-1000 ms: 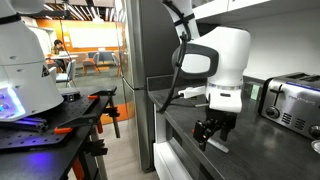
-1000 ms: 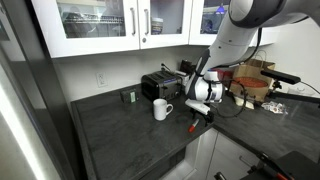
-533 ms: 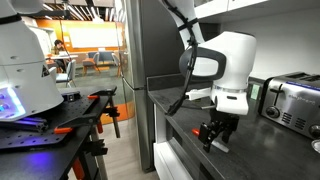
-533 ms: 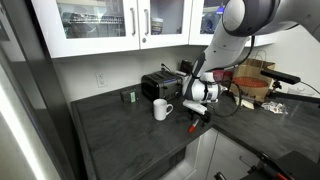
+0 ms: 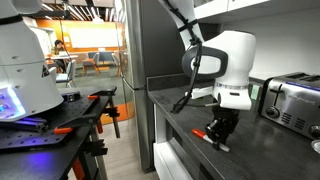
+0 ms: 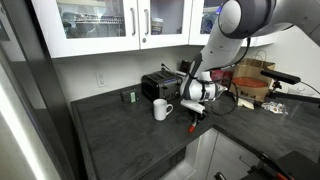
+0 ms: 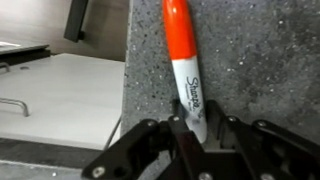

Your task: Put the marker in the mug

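Note:
The marker (image 7: 190,92), a white barrel with an orange-red cap, lies on the dark speckled counter close to its front edge. In the wrist view my gripper (image 7: 197,135) has its two fingers around the barrel's lower end, and it is still closing on the marker. In an exterior view the gripper (image 5: 217,133) is down at the counter, with the marker's red end (image 5: 200,134) poking out beside it. The white mug (image 6: 162,110) stands upright on the counter, well to one side of the gripper (image 6: 196,119), handle facing it.
A chrome toaster (image 6: 160,85) stands behind the mug by the wall, also visible as the toaster (image 5: 290,100). The counter's front edge (image 7: 125,90) runs just beside the marker, with a white drawer front below. Upper cabinets (image 6: 120,25) hang above.
The jaws stood open around the marker and are now closing on its barrel. The arm has barely shifted, staying low over the counter.

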Controlling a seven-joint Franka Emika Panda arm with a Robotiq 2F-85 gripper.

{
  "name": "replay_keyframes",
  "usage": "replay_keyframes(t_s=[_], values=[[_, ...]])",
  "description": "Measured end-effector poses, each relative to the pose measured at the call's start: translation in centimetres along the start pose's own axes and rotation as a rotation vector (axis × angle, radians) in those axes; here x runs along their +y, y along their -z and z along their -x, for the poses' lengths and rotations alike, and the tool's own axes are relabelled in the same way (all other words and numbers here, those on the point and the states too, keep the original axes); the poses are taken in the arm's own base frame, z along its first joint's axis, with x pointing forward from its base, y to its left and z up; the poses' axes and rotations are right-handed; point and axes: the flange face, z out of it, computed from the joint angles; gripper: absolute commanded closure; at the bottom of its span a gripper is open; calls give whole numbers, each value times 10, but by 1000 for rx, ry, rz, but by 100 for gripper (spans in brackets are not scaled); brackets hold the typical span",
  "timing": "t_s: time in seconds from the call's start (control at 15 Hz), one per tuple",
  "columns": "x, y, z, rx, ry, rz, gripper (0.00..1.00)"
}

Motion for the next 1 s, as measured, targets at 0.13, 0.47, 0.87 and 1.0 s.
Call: replay_keyframes(t_s=[0.13,0.47,0.87,1.0], values=[[-1,1,4,26,13,19,95],[-11,21,18,202,69,61,94],[-33,76,69,463,105,11,94],[-32,97,87,553,80,1,94]])
